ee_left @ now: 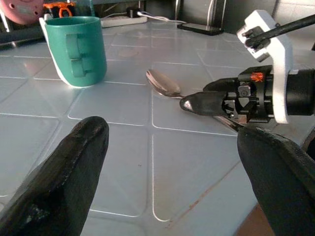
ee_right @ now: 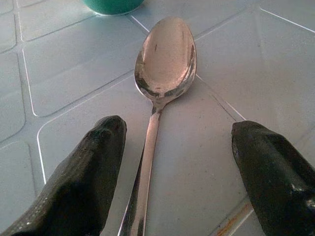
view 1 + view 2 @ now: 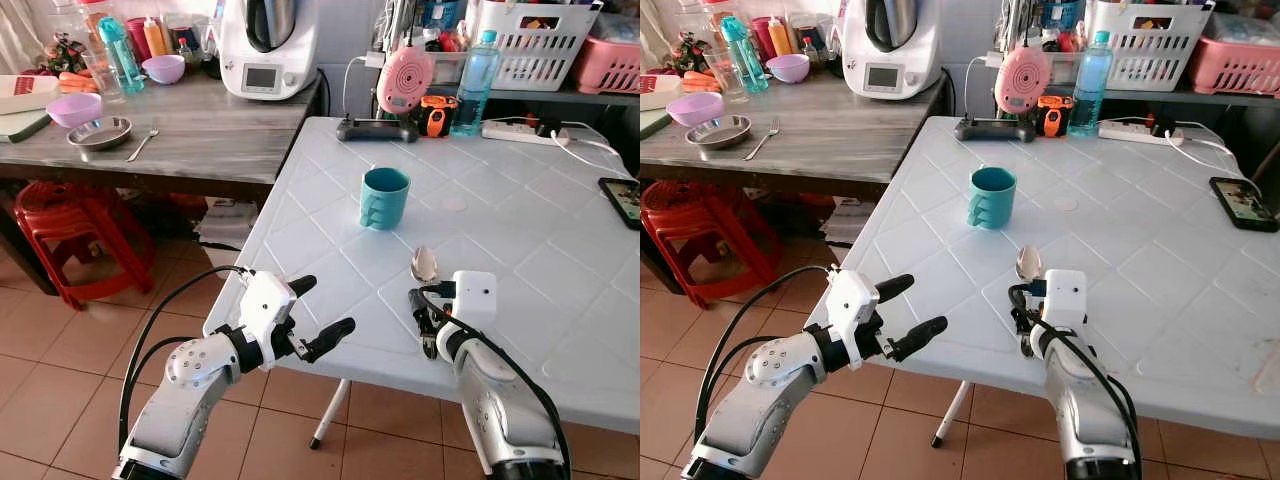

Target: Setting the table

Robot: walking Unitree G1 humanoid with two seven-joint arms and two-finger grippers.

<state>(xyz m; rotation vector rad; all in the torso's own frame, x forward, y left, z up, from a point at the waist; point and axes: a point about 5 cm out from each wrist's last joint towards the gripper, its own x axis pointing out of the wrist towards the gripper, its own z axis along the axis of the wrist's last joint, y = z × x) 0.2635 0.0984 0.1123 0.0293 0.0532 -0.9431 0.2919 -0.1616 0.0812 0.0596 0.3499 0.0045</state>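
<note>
Right gripper sits low on the white surface with its two black fingers spread wide, one on each side of the spoon handle — not touching it, from what the wrist view shows. The spoon lies flat, bowl up and pointing toward the teal mug, which stands upright just beyond it, near the middle of the surface.

My guess on handling: it's a light, stiff, polished metal spoon, so it'll be slippery and it lies almost flush with the plastic. Pinching the thin handle across its width, a bit behind the neck, looks like the sane spot — the bowl is too rounded and smooth to grab. The fingertips probably need to press right down to the surface or it'll just skate away.

Left gripper hovers over the near left corner of the surface, fingers also apart, holding nothing.

Further out, a phone lies near the right edge, with a water bottle and a pink gadget at the far end. A fork and a metal plate rest on the wooden counter to the left.
</note>
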